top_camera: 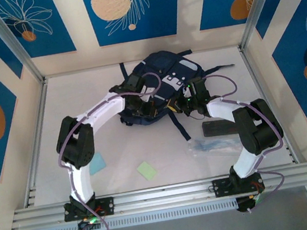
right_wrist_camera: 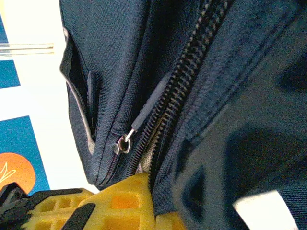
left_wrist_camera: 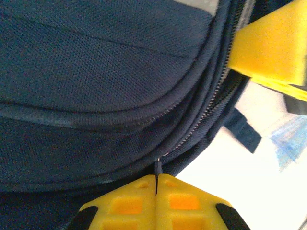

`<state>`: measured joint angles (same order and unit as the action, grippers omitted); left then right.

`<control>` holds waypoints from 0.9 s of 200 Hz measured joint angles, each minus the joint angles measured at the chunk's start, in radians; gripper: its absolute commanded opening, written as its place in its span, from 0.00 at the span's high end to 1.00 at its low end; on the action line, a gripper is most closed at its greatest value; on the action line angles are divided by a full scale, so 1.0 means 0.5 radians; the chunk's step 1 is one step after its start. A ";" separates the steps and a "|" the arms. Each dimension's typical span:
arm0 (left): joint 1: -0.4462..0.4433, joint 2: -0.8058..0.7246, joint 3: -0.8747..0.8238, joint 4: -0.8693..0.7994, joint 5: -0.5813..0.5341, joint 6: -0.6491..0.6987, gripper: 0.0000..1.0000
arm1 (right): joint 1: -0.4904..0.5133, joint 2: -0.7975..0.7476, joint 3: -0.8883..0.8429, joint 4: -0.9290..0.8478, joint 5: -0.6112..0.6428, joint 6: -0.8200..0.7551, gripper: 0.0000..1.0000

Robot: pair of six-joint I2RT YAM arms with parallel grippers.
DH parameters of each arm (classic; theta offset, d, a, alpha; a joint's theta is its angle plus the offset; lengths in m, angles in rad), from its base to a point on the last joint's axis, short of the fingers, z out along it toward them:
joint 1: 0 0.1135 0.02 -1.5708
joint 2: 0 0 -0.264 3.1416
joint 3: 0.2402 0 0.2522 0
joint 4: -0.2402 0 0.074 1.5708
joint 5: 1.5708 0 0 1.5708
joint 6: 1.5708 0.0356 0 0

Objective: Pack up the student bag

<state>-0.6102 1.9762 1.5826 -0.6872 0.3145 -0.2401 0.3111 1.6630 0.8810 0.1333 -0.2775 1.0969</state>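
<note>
The left hand (left_wrist_camera: 157, 184), at the left flank of the student bag (top_camera: 160, 82), is closed on a thin dark zip tab (left_wrist_camera: 157, 167), apparently to draw the zip. The bag lies far-centre on the table (top_camera: 119, 154). At its right flank the right hand (top_camera: 182, 106) is clamped on fabric beside the zip, probably bracing it.

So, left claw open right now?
No, the left claw is shut, pinching a thin dark zipper pull on the student bag.
</note>
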 measured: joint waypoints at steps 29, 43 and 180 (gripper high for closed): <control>-0.031 0.052 0.000 -0.002 -0.074 0.021 0.76 | 0.000 0.003 0.000 -0.014 0.002 -0.002 1.00; -0.045 0.057 0.001 -0.005 -0.108 0.015 0.74 | 0.000 0.003 0.000 -0.014 0.002 -0.002 1.00; -0.072 0.147 0.040 0.009 -0.211 0.034 1.00 | -0.040 -0.008 -0.017 -0.047 0.007 -0.109 1.00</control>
<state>-0.6464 2.0499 1.6024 -0.6827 0.2092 -0.2234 0.2909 1.6588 0.8726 0.1097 -0.2741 1.0424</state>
